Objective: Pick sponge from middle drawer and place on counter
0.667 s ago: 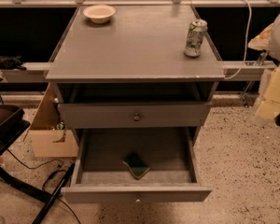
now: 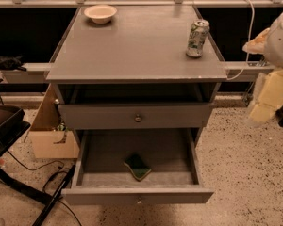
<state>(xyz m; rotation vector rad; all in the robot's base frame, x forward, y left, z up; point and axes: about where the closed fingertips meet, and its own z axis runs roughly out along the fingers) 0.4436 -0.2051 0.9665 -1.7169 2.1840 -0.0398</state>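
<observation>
The sponge (image 2: 137, 166), dark green on top with a pale edge, lies on the floor of the middle drawer (image 2: 92, 160), near its front centre. That drawer is pulled far out below the upper knobbed drawer (image 2: 138, 118). The counter (image 2: 137, 46) is the flat grey top of the cabinet. My gripper (image 2: 269, 98), with pale yellow fingers, hangs at the right edge of the view. It is beside the cabinet above the height of the counter, well right of and above the sponge. It holds nothing that I can see.
A pale bowl (image 2: 100, 13) stands at the counter's far left corner and a soda can (image 2: 197, 38) near its right edge. A cardboard box (image 2: 49, 140) sits on the floor left of the cabinet, with cables and a black stand (image 2: 9, 126) beside it. The floor is speckled.
</observation>
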